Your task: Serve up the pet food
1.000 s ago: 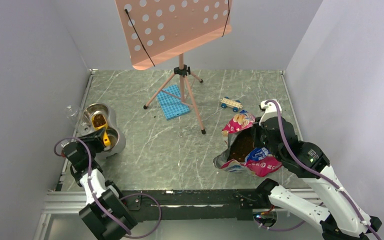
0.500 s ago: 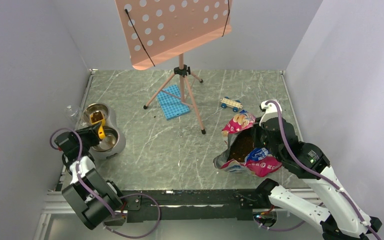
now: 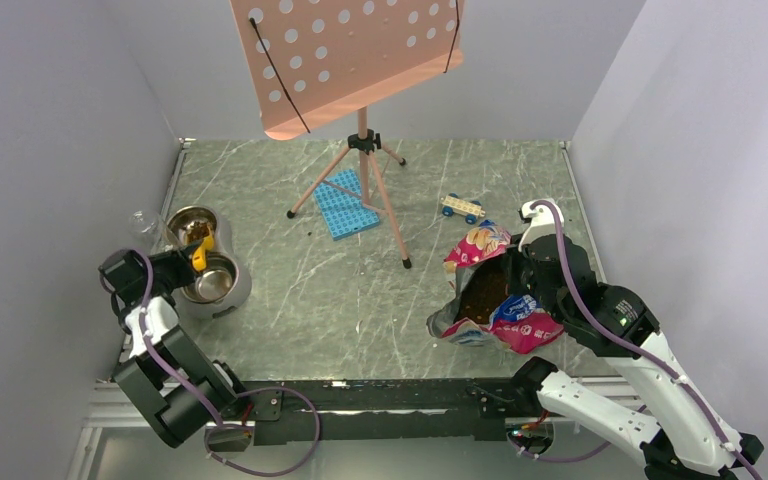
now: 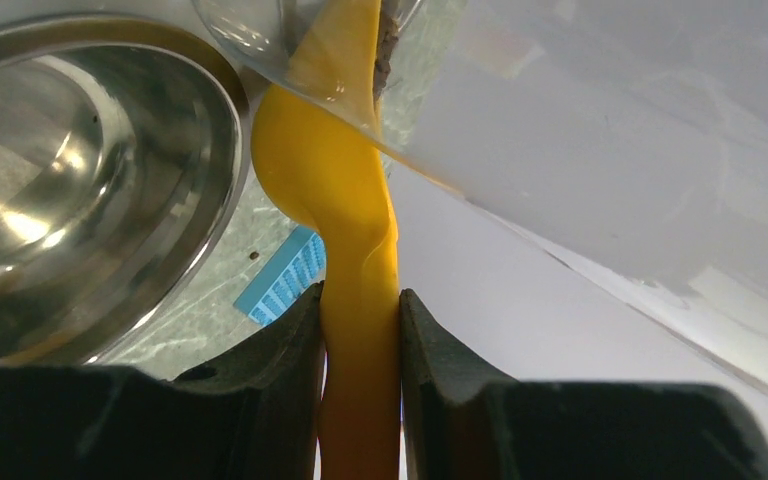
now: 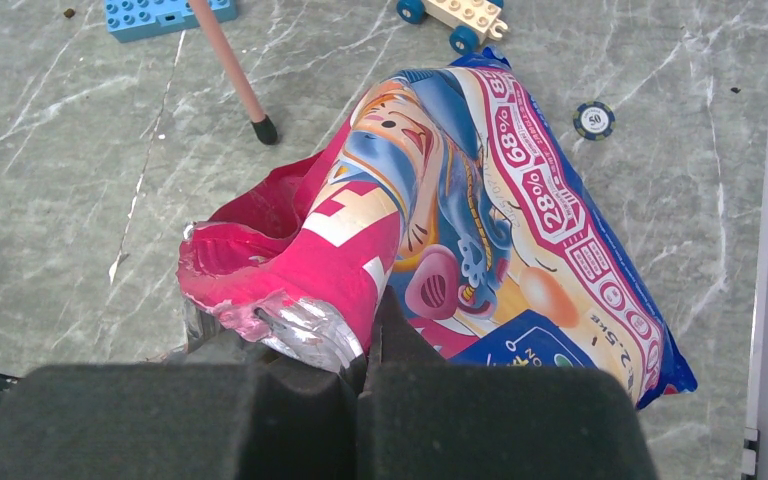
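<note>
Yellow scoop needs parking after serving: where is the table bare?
Bare tabletop lies mid-table, between the steel double bowl and the pet food bag, nearer than the tripod legs. Crowded: far middle, with blue building plate and toy car.

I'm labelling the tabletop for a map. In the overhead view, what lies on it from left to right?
Clear plastic container → steel double bowl → blue building plate → pink-and-blue pet food bag. Music stand and toy car overlap neighbours, so omitted.

Left gripper [image 3: 178, 266] holds the yellow scoop [image 3: 200, 258] over steel bowls [image 3: 230, 296] (pet food [image 3: 196, 231] in the far one).
</note>
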Robot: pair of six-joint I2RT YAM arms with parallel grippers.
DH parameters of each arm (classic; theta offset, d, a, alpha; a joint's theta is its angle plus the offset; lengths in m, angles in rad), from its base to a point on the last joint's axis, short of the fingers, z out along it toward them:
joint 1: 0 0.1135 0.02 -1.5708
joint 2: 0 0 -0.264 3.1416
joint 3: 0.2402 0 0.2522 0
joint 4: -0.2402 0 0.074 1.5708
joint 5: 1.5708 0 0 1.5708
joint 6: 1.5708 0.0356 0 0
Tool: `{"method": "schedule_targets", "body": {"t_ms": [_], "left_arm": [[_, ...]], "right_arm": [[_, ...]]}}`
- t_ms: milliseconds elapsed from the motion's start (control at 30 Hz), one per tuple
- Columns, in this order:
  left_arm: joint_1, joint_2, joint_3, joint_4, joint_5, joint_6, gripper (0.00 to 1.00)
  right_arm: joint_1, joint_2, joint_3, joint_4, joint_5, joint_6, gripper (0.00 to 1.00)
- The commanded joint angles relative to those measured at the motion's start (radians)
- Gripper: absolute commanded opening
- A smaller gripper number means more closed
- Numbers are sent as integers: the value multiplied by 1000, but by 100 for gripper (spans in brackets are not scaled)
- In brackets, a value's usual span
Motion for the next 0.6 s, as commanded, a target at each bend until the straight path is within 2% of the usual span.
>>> {"method": "schedule_targets", "body": {"t_ms": [0,167,300,567], "left_arm": [[5,-3,122,-221,-10,24,0],[5,31,175,-266,-2,1,0],[5,77,266,-400,-1,13,0],[5,119,355,-513,-2,-7,0]], "right_arm": [[1,-20,38,172,29,-2,0],[1,-22,40,170,28,-4,0],[1,-23,41,169,28,-2,0],[2,-27,44,164,29,4,0]]}}
